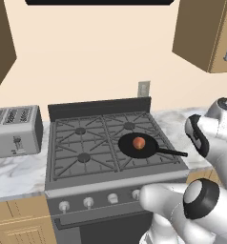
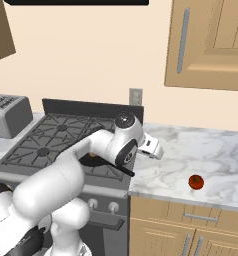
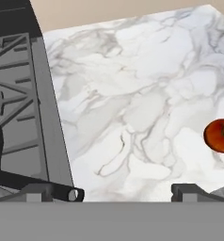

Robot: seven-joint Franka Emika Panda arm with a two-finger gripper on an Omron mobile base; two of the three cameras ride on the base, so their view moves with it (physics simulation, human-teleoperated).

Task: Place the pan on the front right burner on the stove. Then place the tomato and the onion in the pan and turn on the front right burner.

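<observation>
The black pan (image 1: 149, 148) sits on the front right burner (image 1: 130, 161) of the stove (image 1: 82, 143), its long handle (image 1: 173, 152) pointing right. The pinkish onion (image 1: 139, 142) lies inside it. On the marble counter (image 2: 191, 150) right of the stove rests the red tomato (image 2: 196, 182), which shows at the right edge of the hand view as the tomato (image 3: 220, 135). My gripper (image 3: 115, 190) hangs open above the counter beside the stove's right edge, with nothing between its fingertips (image 3: 38, 192). The tip of the pan's handle (image 3: 71, 193) is close by. The tomato is off to the gripper's right.
A row of silver knobs (image 1: 88, 202) runs along the stove front. A toaster (image 1: 15, 131) stands on the counter to the left of the stove. Wooden wall cabinets (image 2: 211, 45) hang above the right counter, and an outlet (image 1: 143, 88) is on the wall.
</observation>
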